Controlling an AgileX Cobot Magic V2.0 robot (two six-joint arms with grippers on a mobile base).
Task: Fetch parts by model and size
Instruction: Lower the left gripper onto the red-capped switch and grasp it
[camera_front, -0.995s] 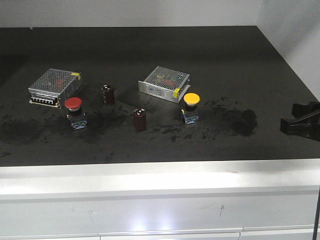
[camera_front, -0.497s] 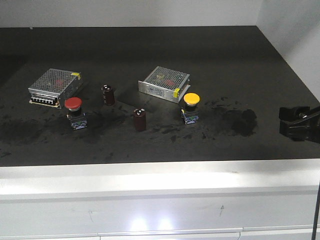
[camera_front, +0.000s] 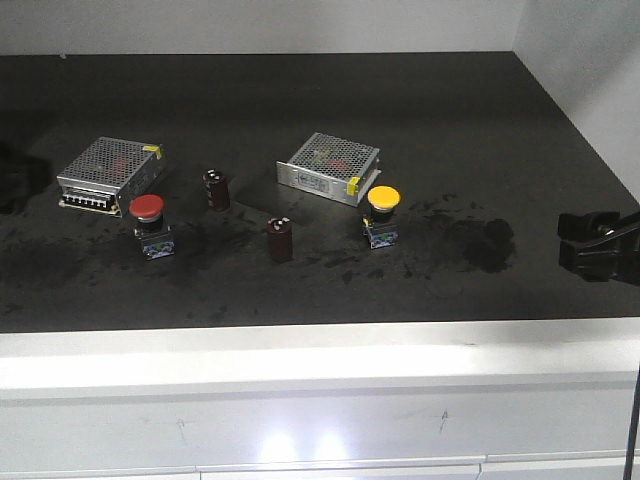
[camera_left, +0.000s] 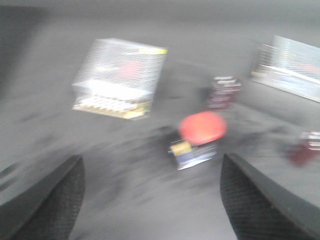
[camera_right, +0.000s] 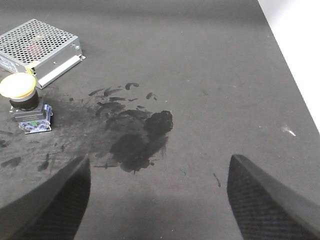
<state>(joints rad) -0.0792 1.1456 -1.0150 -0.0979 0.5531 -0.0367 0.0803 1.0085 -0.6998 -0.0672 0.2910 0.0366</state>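
Smudged black table (camera_front: 300, 90) meets a white wall (camera_front: 590, 60) at right, open beside the yellow-capped switch (camera_front: 382, 215). Left fingers (camera_left: 45, 200) and right fingers (camera_right: 260, 210) gape wide, holding nothing.

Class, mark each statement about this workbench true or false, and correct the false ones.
1. In the front view, the red-capped switch stands in front of the left mesh-topped box. True.
2. The right hand holds the yellow-capped switch. False: it is open, and the switch stands apart from it.
3. Both maroon cylinders stand between the two switches, left to right. True.
4. The left hand is shut on the red-capped switch. False: it is open, short of the switch.
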